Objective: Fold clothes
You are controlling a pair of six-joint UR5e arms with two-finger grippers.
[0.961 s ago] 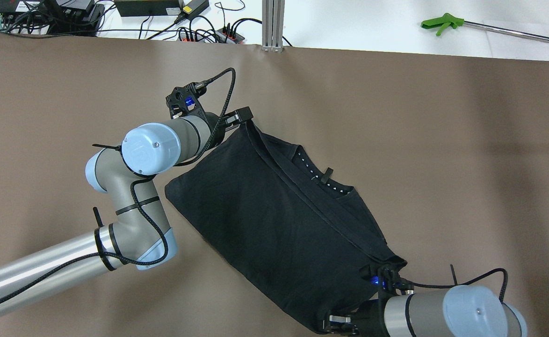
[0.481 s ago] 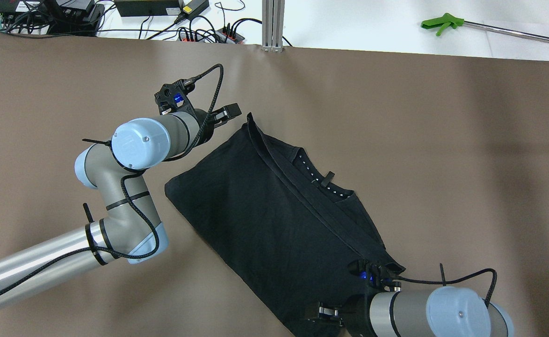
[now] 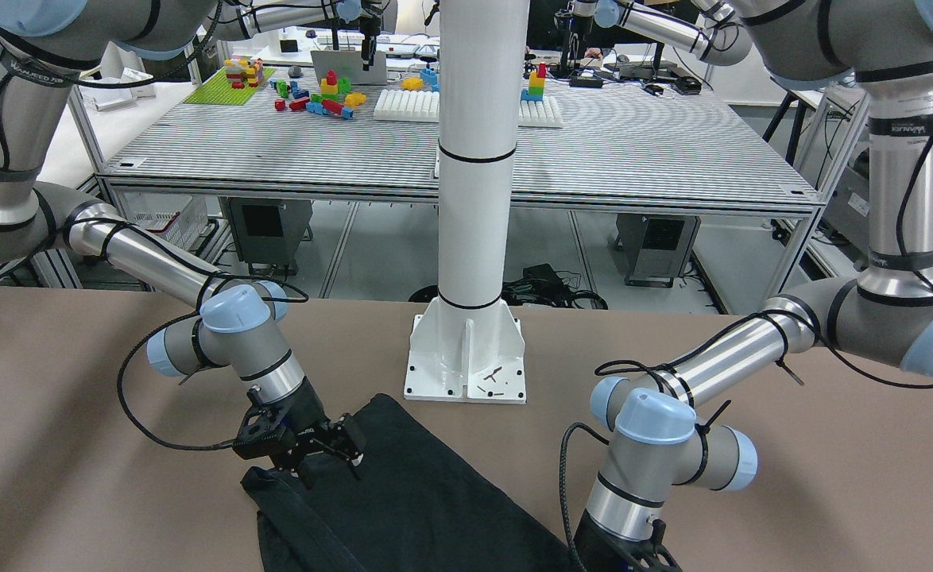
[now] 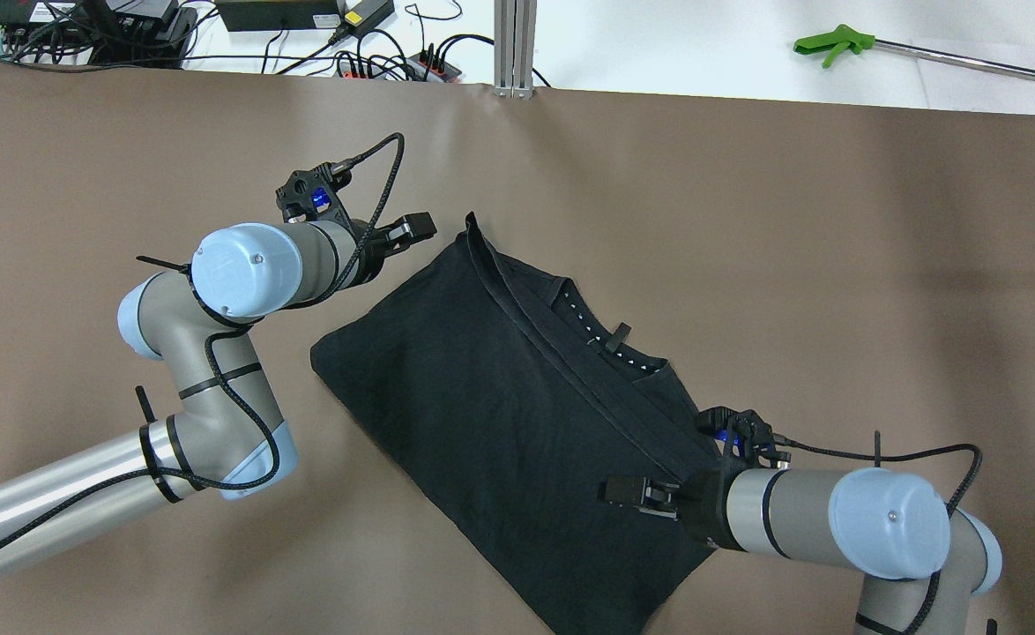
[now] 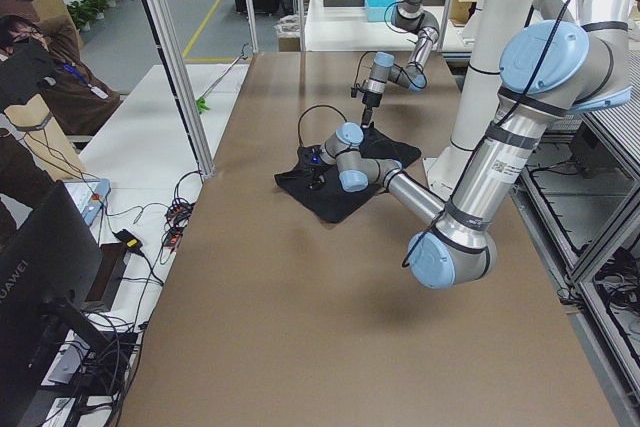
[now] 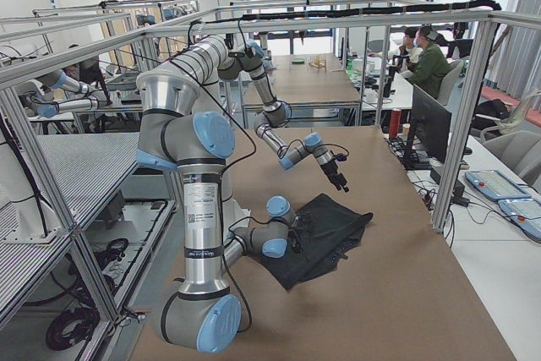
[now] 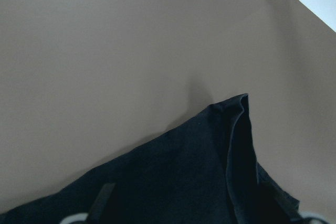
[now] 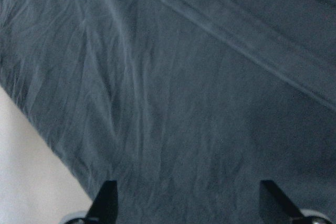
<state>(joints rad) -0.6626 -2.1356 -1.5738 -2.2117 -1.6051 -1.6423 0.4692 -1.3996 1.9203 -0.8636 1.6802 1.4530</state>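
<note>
**Both grippers open at a folded black garment**

The clothes [image 4: 482, 414] lie flat on the brown table [image 4: 835, 265], near the white pillar base [image 3: 466, 357]. They are folded double and run diagonally from far left to near right. A collar [image 4: 610, 344] shows beyond the folded hem.

Note the left arm: its forearm enters from the near left, bends sharply at the elbow, and points its wrist toward the garment's far corner. The left gripper [image 4: 420, 227] hangs over bare table just beside that corner, apart from the cloth. Its fingers [image 7: 102, 203] are spread and hold nothing.

Your right arm enters from the near right with its wrist pointing steeply down. The right gripper [image 4: 623, 492] hovers above the garment's near-right part, tipped toward the cloth. Its fingers [image 8: 107, 200] stand wide apart and grasp nothing.
</note>
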